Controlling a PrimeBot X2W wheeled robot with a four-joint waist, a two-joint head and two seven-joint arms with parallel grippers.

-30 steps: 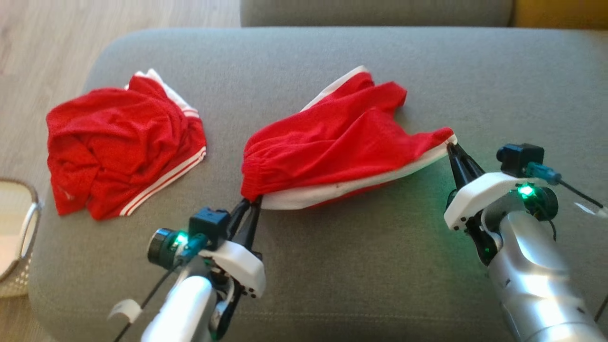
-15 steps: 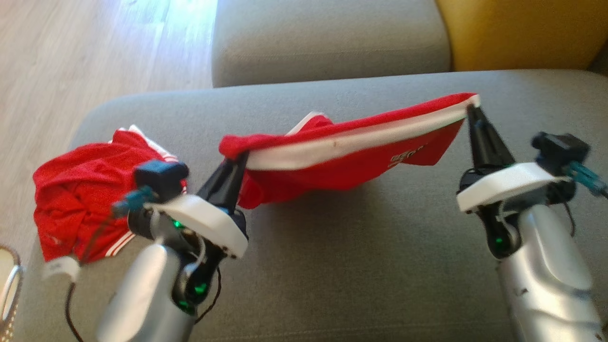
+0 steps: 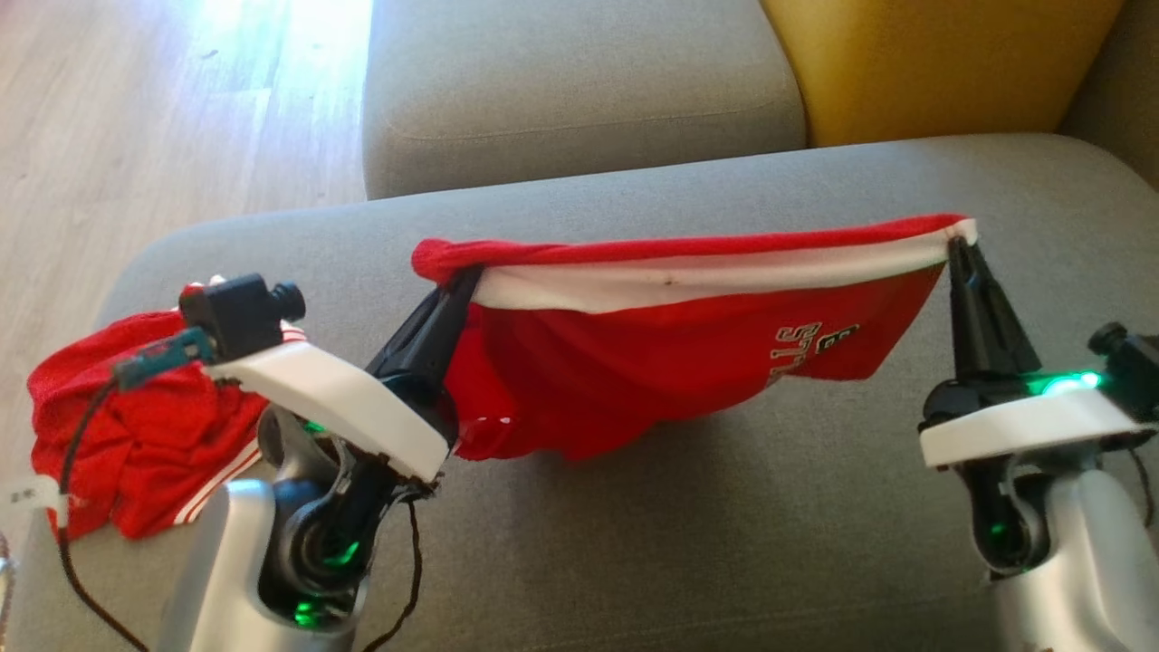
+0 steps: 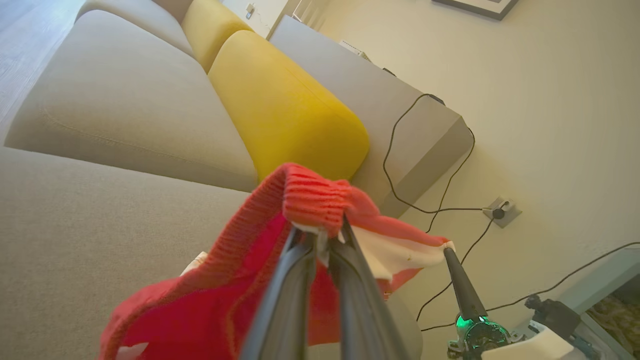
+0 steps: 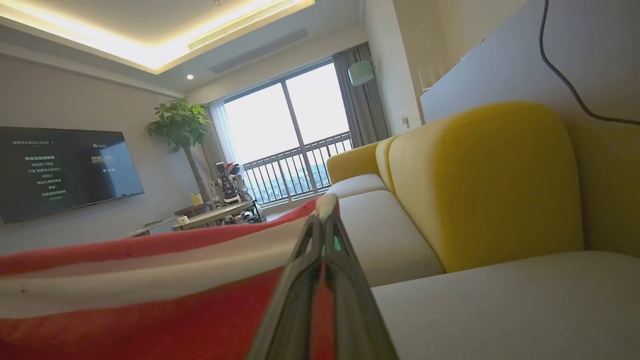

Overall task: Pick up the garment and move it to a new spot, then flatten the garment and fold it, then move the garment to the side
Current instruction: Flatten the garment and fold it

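The left end effector [image 3: 464,279], a little left of the centre of the head view, is closed on one corner of the garment [image 3: 661,371]; in the left wrist view its two fingers pinch the ribbed red edge between them. The right end effector [image 3: 958,246], at the right side of the frame, is closed tight on the opposite corner. Between them the top edge is stretched almost straight, so the garment hangs in the middle of the frame, above the grey sofa seat [image 3: 724,543].

I judge the step to be the carrying to a new spot. To do it well, both arms should travel together and hold the same gap, so that the edge does not sag and no corner slips out. It is better to lower the hanging hem first and then lay the rest away from it, for a flat result.

The garment is red and soft, with a white band [image 3: 706,276] under the red rim and white lettering [image 3: 801,344] at the lower right. Its lower part is wrinkled and seems to touch the seat. Another red garment [image 3: 127,444] lies crumpled at the left edge
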